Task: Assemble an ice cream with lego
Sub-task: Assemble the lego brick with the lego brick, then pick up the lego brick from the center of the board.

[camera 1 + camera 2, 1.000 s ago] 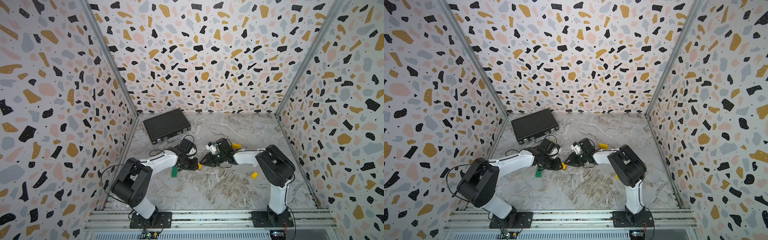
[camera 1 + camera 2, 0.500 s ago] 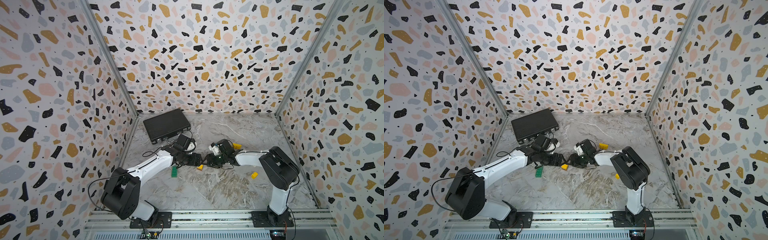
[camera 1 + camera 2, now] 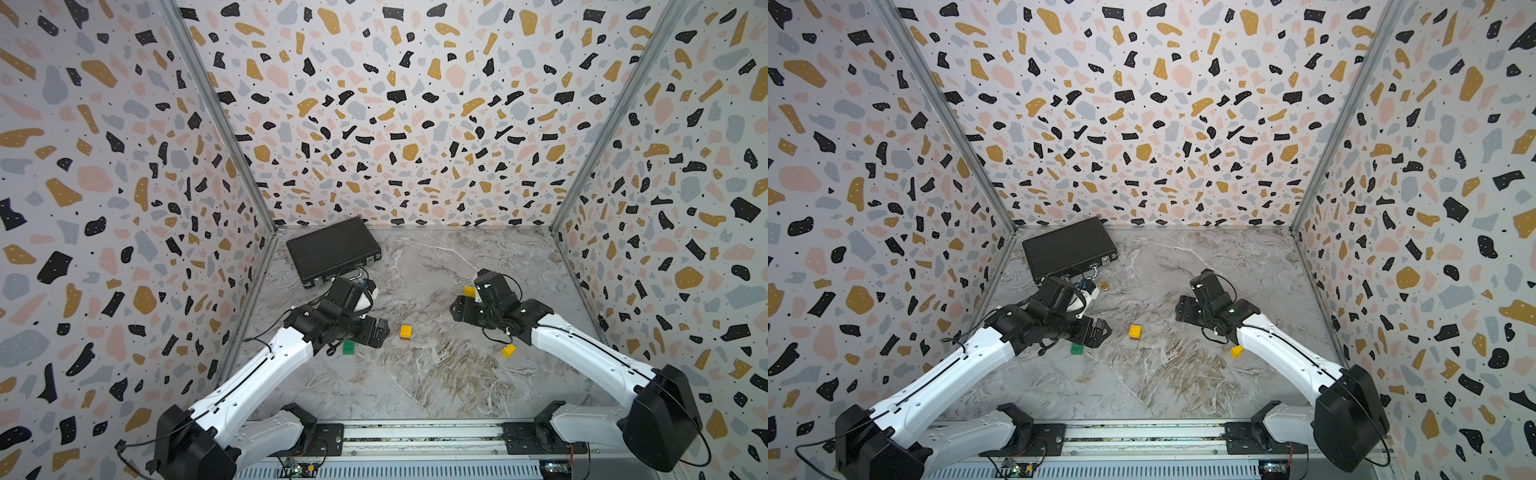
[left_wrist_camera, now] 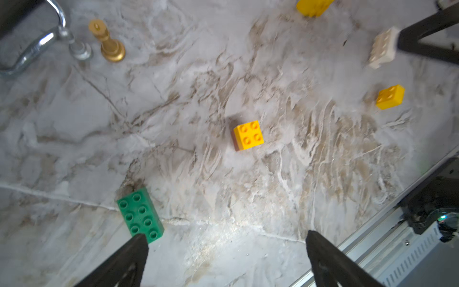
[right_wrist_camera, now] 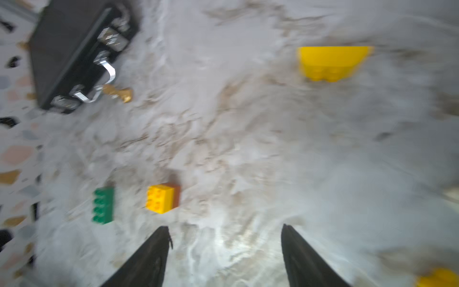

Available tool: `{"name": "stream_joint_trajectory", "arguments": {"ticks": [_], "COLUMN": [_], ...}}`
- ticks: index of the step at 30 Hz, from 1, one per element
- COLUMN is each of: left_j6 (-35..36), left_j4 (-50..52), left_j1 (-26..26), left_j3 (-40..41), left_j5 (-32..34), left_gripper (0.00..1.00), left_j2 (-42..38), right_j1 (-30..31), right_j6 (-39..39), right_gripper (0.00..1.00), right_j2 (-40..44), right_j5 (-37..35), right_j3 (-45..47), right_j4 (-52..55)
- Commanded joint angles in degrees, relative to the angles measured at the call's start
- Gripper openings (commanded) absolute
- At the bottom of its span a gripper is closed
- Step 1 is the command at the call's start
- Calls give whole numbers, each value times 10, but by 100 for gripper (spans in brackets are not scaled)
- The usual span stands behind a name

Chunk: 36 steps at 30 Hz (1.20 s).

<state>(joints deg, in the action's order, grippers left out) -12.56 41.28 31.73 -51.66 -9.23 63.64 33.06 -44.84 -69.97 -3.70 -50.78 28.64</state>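
- The ice cream (image 3: 406, 332) is a two-brick stack: a square yellow brick, studs up, on an orange-brown one. It stands free on the marble tabletop (image 3: 436, 374). It is well apart from the black case (image 3: 334, 249), off the case's handle side, toward the front rail (image 3: 415, 436) and the right arm.
- The green brick (image 4: 140, 215) lies flat with eight studs up, also on the rail side of the case and well apart from it.
- The left gripper (image 4: 226, 236) hangs on the rail side of the case with its jaws spread wide and nothing between them.
- The right gripper (image 5: 223, 227) is far to the case's right, jaws parted and empty.
- The white brick (image 4: 382, 48) lies on the tabletop, well away from the right gripper's fingers.
- The half-round yellow brick (image 5: 332, 63) lies well to the case's right.
- The small yellow brick (image 3: 508, 350) lies farthest from the case, beside the right forearm.
- The gold pawn-shaped figurine (image 4: 108, 41) stands upright just beside the case's metal handle (image 4: 37, 47).
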Motion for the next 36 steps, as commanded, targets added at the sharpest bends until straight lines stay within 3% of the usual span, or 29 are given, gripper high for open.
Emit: {"name": "stream_joint_trajectory", "arguments": {"ticks": [1,3,12,29,36], "left_j6": [14,15,19,20,21], "left_j4": [2,3,13,11,8], "left_j1": [17,30,74,97,98], "left_j3": [3,2,3,9,11], "left_j5": [13,-5,-25,-34,-36], "left_gripper": [99,100,100,99,100], "left_j2": [7,13,15,-10,-9], "right_j1": [-24,-34,-67,-122,-141], "right_j6": [-26,-51,-114,-132,-116], "right_gripper": [76,85,77,51,25], "right_j2": [27,35,-34,-111,-115], "right_j5": [-107,-115,-123,-59,-22], "right_j3": [31,49,43,64,86], "right_j4": [184,205,226,132,91]}}
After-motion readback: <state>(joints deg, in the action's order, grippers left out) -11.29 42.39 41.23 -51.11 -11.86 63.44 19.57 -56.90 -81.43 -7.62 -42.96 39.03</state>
